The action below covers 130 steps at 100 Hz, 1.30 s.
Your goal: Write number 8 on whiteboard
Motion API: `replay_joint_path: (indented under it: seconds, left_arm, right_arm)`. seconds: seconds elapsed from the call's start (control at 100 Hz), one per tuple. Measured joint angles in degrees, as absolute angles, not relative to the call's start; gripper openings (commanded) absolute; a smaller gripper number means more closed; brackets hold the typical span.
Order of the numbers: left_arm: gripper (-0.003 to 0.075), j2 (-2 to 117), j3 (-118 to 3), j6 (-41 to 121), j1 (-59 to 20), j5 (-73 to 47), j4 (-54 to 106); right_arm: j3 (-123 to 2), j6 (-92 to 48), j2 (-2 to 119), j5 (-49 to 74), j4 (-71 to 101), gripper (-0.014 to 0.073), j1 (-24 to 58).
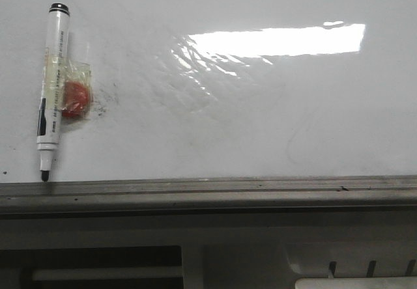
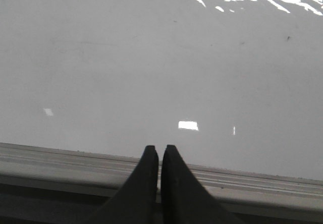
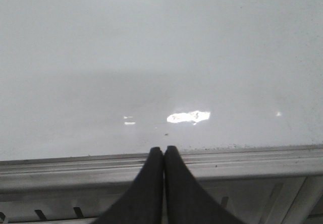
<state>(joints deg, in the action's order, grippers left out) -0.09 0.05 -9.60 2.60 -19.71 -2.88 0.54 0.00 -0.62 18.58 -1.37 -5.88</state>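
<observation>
The whiteboard (image 1: 260, 107) is a large glossy white board with glare, faint grey smudges and a grey metal edge rail (image 1: 208, 191) along its near side. No number 8 shows on it. A white marker (image 1: 52, 87) with a black tip lies on the board at the left, tip toward the rail, with a red lump (image 1: 75, 100) taped to its side. My left gripper (image 2: 158, 148) is shut and empty over the rail (image 2: 60, 158). My right gripper (image 3: 163, 149) is shut and empty over the rail (image 3: 252, 158). Neither gripper shows in the front view.
Bright glare (image 1: 280, 41) covers the board's middle right. Below the rail a dark gap and pale grey framework (image 1: 195, 263) run along the near side. Black specks (image 3: 222, 146) dot the board's edge in the right wrist view.
</observation>
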Motion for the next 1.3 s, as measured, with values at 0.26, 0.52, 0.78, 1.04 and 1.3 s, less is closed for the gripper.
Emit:
replay_joint_path:
  seconds: [0.26, 0.52, 0.78, 1.04, 1.3]
  left_arm:
    - [-0.0020, -0.1, 0.1, -9.6, 2.6, -19.7, -2.9]
    - [-0.0020, -0.1, 0.1, -9.6, 2.6, -19.7, -2.9]
    - [-0.0020, -0.1, 0.1, -9.6, 2.6, -19.7, -2.9]
    - [-0.0020, -0.1, 0.1, -9.6, 2.6, -19.6, -3.5]
    - [-0.0020, -0.1, 0.1, -9.6, 2.6, -15.9, -3.8]
  right_arm:
    - [0.5, 0.0, -0.6, 18.6, -1.4, -0.0063, -5.9]
    - [0.5, 0.0, -0.6, 18.6, -1.4, -0.0063, -5.9]
    - [0.5, 0.4, -0.6, 18.6, -1.4, -0.0063, -5.9]
    - [0.5, 0.4, -0.6, 18.6, -1.4, -0.0063, -5.9]
    - [0.5, 0.4, -0.6, 18.6, -1.6, -0.0063, -5.9]
